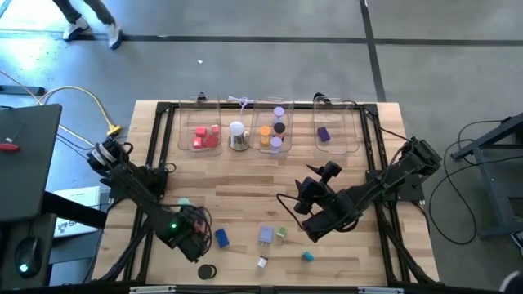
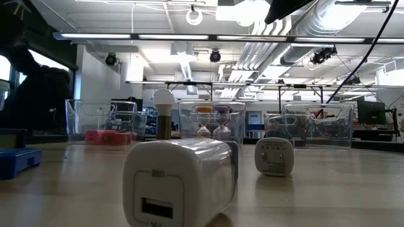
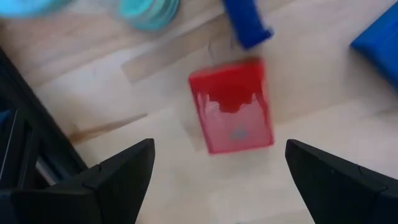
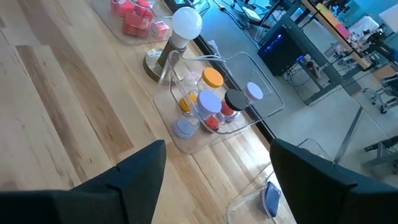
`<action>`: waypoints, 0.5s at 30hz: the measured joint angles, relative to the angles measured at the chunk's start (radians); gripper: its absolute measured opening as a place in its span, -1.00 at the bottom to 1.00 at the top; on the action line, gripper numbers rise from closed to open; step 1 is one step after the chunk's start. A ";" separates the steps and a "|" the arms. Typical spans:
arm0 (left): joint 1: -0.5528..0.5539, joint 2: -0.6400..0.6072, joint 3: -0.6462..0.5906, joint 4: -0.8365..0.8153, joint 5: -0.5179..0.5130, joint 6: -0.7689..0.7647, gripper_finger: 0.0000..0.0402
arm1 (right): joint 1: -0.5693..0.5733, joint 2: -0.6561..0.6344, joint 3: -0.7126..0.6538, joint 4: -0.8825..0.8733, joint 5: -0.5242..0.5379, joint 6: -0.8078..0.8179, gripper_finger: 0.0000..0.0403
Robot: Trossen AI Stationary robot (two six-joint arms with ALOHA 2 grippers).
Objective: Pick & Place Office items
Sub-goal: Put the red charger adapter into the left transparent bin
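Stuff's split between the clear bins along the far edge of the wooden table (image 1: 245, 188) and the near half of the tabletop. Far left bin (image 1: 204, 131) holds a bunch of red and pink pieces (image 1: 206, 137). The next bin over (image 4: 211, 124) has the cylinders: an orange-capped one (image 4: 212, 78), a black-capped one (image 4: 235, 99) and a couple of pale purple ones (image 4: 207, 102), all standing upright and packed close together. A single purple block (image 1: 324, 134) sits in the far right bin. The white dome on its silvery base (image 4: 180, 34) stands between the first two bins.

Loose stuff up front: a blue block (image 1: 221, 238), a teal piece (image 1: 307, 256), a black disc (image 1: 207, 270), plus a few small bits near the middle.

The left gripper (image 3: 217, 174) hangs right above a red block (image 3: 233, 106) lying flat on the wood, fingers spread wide either side of it, not touching. It's a glossy, boxy little thing, a bit blurred. A blue piece (image 3: 247, 23) and a teal disc (image 3: 149, 9) lie just beyond it.

The right gripper (image 4: 214, 180) is up over the middle of the table, fingers wide apart, nothing between them.
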 joint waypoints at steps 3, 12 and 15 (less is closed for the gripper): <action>0.009 0.002 0.000 0.000 -0.005 -0.010 0.75 | 0.000 0.000 0.000 0.003 0.000 0.000 0.38; 0.025 0.035 0.000 0.020 -0.025 -0.051 0.75 | 0.000 0.000 0.000 0.008 0.008 -0.008 0.38; 0.025 0.048 0.000 0.045 -0.027 -0.056 0.75 | 0.000 0.000 0.000 0.008 0.008 -0.008 0.38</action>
